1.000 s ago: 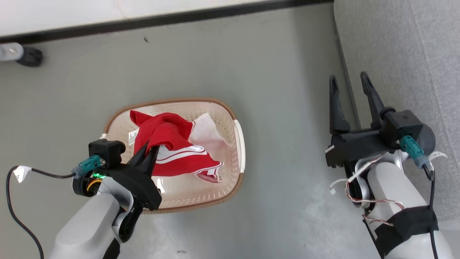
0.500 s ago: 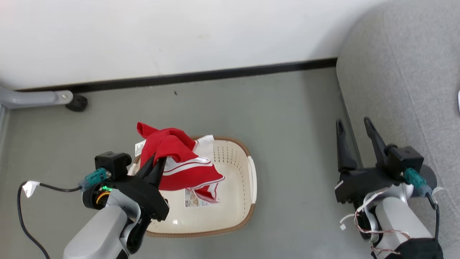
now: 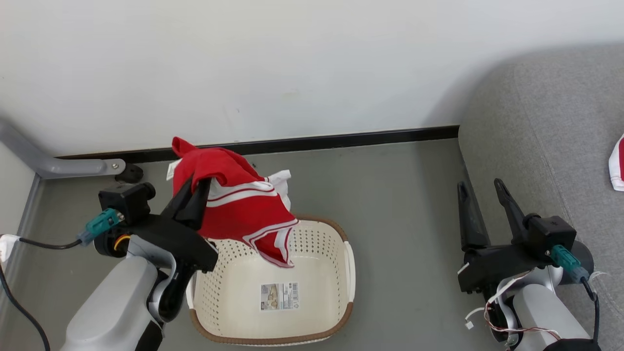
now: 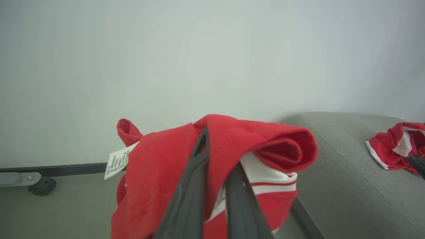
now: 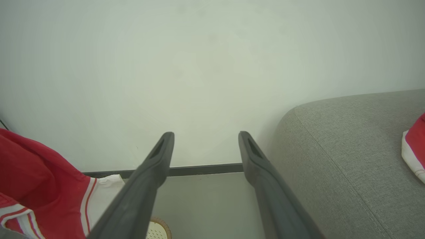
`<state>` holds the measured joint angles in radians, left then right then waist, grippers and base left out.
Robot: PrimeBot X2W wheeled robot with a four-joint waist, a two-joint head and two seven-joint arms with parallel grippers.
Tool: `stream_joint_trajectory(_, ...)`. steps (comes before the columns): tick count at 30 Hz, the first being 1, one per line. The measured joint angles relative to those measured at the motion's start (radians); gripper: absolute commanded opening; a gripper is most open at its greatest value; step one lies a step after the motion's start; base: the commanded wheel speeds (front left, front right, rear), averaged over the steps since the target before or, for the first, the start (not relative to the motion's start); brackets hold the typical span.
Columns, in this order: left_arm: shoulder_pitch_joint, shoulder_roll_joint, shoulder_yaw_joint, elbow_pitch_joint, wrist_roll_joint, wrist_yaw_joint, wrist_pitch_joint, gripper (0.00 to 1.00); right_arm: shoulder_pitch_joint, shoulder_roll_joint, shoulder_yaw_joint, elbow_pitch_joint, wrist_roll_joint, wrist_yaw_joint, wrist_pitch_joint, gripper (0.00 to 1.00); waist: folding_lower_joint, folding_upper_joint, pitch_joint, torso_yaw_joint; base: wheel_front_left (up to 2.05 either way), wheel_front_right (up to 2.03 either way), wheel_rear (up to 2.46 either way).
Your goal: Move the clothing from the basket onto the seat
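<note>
A pale wall (image 3: 292, 58) backs the scene, with the grey upholstered seat (image 3: 536, 122) at the robot's right and a grey floor (image 3: 390, 195) running between them. On the floor stands the cream perforated basket (image 3: 317, 239), brown-rimmed, with a paper label (image 3: 279, 296) showing on its inside bottom. A red-and-white garment (image 3: 234, 204) hangs above the basket's far left corner, lifted off the bottom, its white-trimmed tip dangling over the inside. The left gripper (image 3: 192, 187) has its two dark fingers clenched on a fold of the red fabric. In the left wrist view the cloth bunches over both fingers and a white tag (image 4: 117, 160) sticks out at one side. The right gripper (image 3: 479, 185) hovers just beside the seat's edge, fingers spread and holding nothing. A second red garment (image 3: 618, 163) with white trim lies on the seat, well apart from the basket.
</note>
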<state>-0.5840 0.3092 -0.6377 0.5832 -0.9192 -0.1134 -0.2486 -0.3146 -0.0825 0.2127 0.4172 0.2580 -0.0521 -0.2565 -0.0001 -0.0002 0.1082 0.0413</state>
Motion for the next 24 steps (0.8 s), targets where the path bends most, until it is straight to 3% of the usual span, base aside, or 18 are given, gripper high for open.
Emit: stream_joint_trajectory(24,0.002,0.043,0.156,-0.334,0.126,0.053,-0.001,0.0,0.029,0.003,0.003,-0.015,-0.004,0.027,0.0,1.0,0.0001,0.0002,-0.014,0.009,0.0,0.0,0.0)
